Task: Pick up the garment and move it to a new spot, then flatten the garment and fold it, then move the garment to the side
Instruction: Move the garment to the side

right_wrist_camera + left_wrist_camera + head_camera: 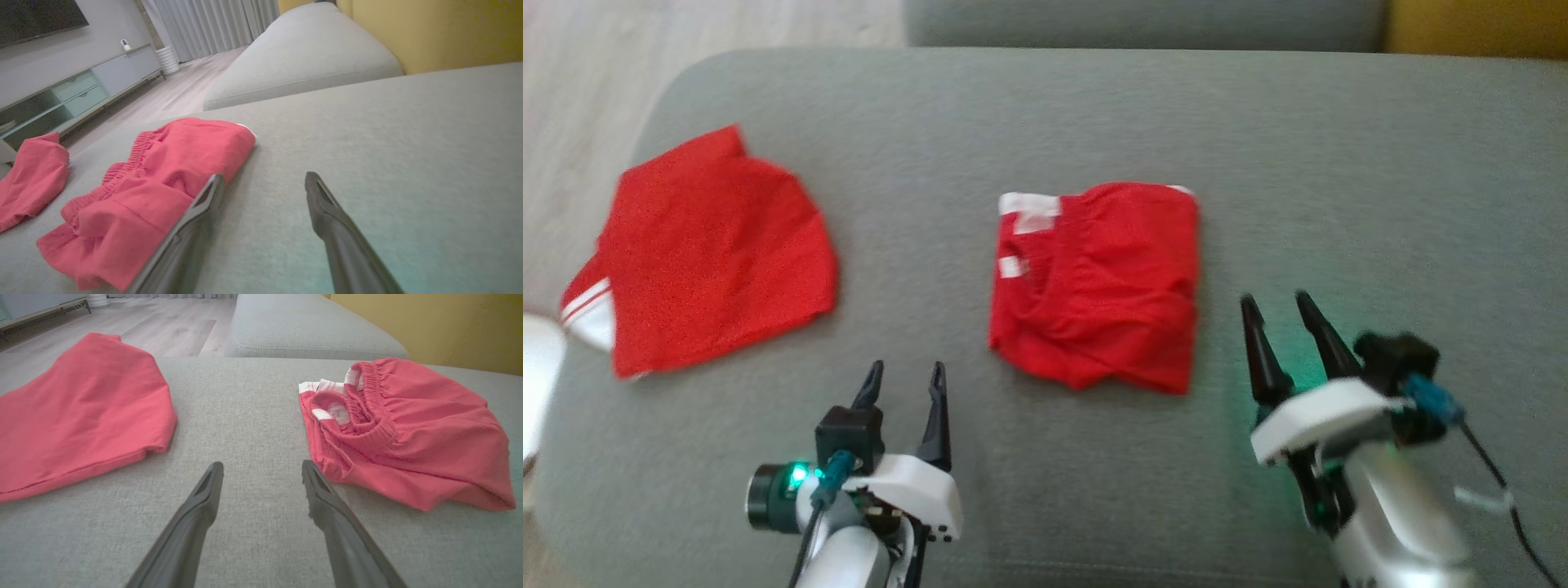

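1. My left end effector [907,367] hovers over the grey sofa [1045,122], both fingers spread wide with nothing between them
2. My right end effector [1274,299] is likewise wide open and empty, its fingers leaning a little to the left
3. The garment [1094,286], red with an elastic waistband and white trim, lies folded but rumpled on the sofa, ahead and to the right of my left end effector and just left of my right one; a strip of sofa shows between it and each
4. The other garment [715,253], red and lying flat, sits ahead and well to the left of my left end effector, apart from the first
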Controlling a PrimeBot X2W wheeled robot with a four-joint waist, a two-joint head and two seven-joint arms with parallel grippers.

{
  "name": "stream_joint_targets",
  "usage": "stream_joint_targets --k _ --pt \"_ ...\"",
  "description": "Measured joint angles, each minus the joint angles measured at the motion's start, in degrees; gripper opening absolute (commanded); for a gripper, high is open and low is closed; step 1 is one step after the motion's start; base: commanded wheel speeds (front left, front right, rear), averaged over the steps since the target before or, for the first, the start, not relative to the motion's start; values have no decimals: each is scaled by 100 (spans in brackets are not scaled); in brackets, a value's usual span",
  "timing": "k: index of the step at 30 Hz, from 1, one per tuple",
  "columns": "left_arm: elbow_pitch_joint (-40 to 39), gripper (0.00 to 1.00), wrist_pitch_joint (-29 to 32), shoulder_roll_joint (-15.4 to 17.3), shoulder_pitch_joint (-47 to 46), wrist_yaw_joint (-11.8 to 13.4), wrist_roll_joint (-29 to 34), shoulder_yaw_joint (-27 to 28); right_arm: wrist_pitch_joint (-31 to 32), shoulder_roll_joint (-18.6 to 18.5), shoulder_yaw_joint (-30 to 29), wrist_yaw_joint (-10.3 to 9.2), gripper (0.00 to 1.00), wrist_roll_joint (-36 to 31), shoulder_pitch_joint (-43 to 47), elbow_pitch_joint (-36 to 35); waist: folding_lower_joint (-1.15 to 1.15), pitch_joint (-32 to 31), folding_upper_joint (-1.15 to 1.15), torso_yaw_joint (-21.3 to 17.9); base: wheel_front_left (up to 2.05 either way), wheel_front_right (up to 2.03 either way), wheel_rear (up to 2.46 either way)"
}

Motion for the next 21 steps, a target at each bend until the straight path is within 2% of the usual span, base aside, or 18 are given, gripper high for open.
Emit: stream_joint_targets --k 3,9,11,12,13,14,15,18,21 --pt "7 100 0 1 3 -1 -1 -87 0 -2 130 0 100 98 -420 323 0 72 0 267 0 0 0" --pt "22 100 0 1 16 41 -60 -202 201 -10 134 0 100 279 -1039 1479 0 224 0 839 0 0 0" --pt "29 100 0 4 21 49 -60 -197 299 -12 130 0 94 241 -1123 1852 0 267 0 1008 0 0 0" --pt "30 100 0 4 25 49 -60 -197 275 -14 121 0 83 256 -1145 1960 0 285 0 1082 0 0 0" --pt "29 100 0 4 32 49 -60 -192 266 -32 153 0 53 253 -1199 2043 0 301 0 1151 0 0 0" --pt "27 100 0 3 40 48 -60 -190 267 -62 218 0 5 259 -1266 2128 0 313 0 1206 0 0 0" --pt "29 100 0 4 53 44 -59 -180 267 -83 266 0 0 323 -1328 2174 0 322 0 1247 0 0 0" --pt "48 100 0 5 81 41 -29 -105 214 -80 478 0 0 405 -1422 2309 0 292 0 1229 0 0 0" --pt "56 100 0 7 81 -8 -25 -58 113 -62 584 0 0 397 -1420 2395 1 231 0 1042 0 0 0"
